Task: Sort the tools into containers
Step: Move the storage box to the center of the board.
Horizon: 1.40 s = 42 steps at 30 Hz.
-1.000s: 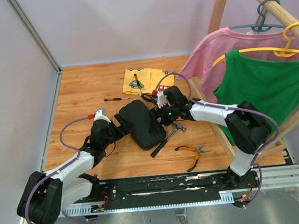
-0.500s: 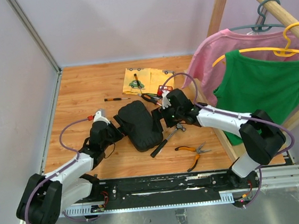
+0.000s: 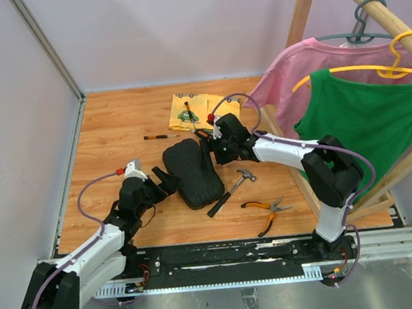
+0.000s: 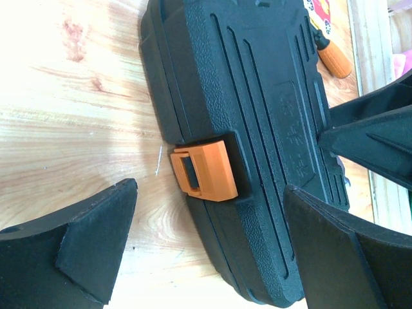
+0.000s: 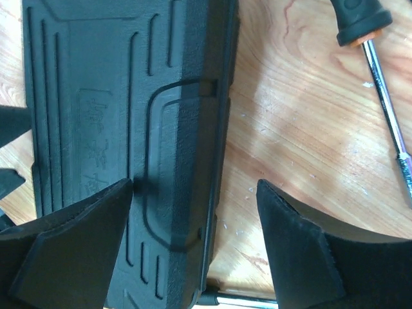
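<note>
Because the tool case lies shut, step: I judge opening it comes first; no tool goes in with the lid down.
Case position: flat on the table, mid-board, between my two arms, ribbed side up.
Latch: orange latch on the edge facing my left arm; looks snapped down.
Left gripper: jaws spread wide, holding nothing. One finger is over bare wood, the other over the lid, with the latch between them. I read that as lining up to flick the latch.
Right gripper: jaws wide apart, nothing held. It straddles the opposite long edge, one finger above the lid, the other above wood. Likely there to brace the case or lift the lid; can't tell if a pad touches plastic.
Hammer: on the wood just right of the case, handle toward the bases.
Pliers: nearer the bases, right of the hammer, apart from the case.
Thin screwdriver: beyond the case, left of the yellow cloth.
Orange-black screwdriver: on the wood near the right gripper, off the case.
Second screwdriver: lying on the cloth.
Progress: nothing sorted, every tool I see is outside.
Risk: case may slide when the latch is pushed unless my right arm pins it.
</note>
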Tool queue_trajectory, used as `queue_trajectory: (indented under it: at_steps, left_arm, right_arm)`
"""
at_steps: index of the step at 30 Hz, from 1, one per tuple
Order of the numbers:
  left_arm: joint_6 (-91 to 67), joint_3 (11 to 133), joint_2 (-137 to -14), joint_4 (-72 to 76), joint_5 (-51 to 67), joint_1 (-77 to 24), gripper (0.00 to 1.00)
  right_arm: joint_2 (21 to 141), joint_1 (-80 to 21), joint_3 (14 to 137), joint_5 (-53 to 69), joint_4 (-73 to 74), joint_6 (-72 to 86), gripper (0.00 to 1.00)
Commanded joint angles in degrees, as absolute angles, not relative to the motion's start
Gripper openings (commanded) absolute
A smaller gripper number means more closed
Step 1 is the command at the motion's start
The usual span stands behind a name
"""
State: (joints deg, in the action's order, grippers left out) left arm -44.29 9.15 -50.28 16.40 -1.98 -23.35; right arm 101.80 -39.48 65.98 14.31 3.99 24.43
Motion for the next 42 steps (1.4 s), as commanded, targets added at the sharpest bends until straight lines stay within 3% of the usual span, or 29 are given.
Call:
queue_trajectory:
  at_steps: [1, 6, 26, 42]
  left_arm:
    - [-44.93, 7.87, -48.88, 15.43, -3.31, -22.99, 0.99]
    - [-44.98, 7.30, -48.95, 16.26, -3.01, -22.95, 0.99]
    - [-46.48, 8.63, -55.13, 22.63, -1.83, -22.95, 0.98]
    - [-49.98, 13.13, -66.39, 32.22, 2.38, -22.96, 0.98]
  right_arm:
    - [104.36, -38.39, 66.84, 16.77, 3.03, 27.18, 0.75]
    - [104.36, -37.67, 64.23, 16.70, 1.76, 28.67, 0.65]
    - [103.90, -31.68, 52.56, 21.11, -5.00, 34.35, 0.56]
    - [107.36, -23.43, 43.85, 32.11, -18.69, 43.65, 0.47]
